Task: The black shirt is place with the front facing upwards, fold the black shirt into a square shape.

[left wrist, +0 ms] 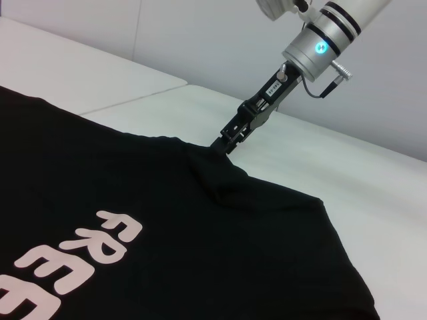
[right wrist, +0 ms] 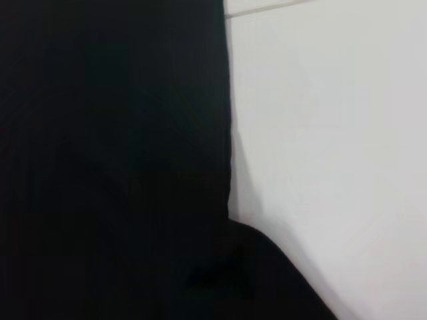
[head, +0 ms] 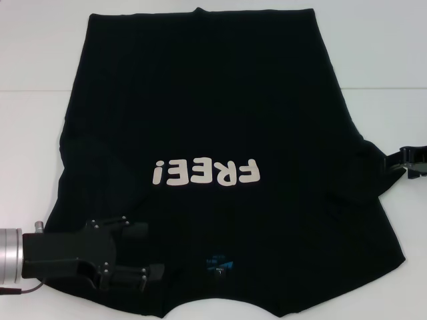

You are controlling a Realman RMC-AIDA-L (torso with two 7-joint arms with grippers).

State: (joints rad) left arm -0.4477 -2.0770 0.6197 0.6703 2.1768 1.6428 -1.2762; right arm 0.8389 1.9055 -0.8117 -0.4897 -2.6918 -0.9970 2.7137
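Observation:
The black shirt point(head: 213, 100) lies spread front up on the white table, collar toward me. Its off-white "FREE!" lettering point(head: 205, 173) reads upside down, and a small blue neck label point(head: 219, 260) sits near the front edge. My left gripper point(head: 143, 251) is open over the shirt's near left shoulder, holding nothing. My right gripper point(head: 398, 162) is at the shirt's right sleeve. In the left wrist view the right gripper point(left wrist: 225, 143) is part open at the sleeve edge, and the shirt point(left wrist: 200, 233) puckers toward it. The right wrist view shows only black cloth point(right wrist: 107, 160) beside the table.
The white table point(head: 33, 147) shows bare strips left and right of the shirt and has a seam line point(head: 27, 90) running across its far part. The right arm's silver wrist point(left wrist: 320, 43) with a cable reaches in above the table.

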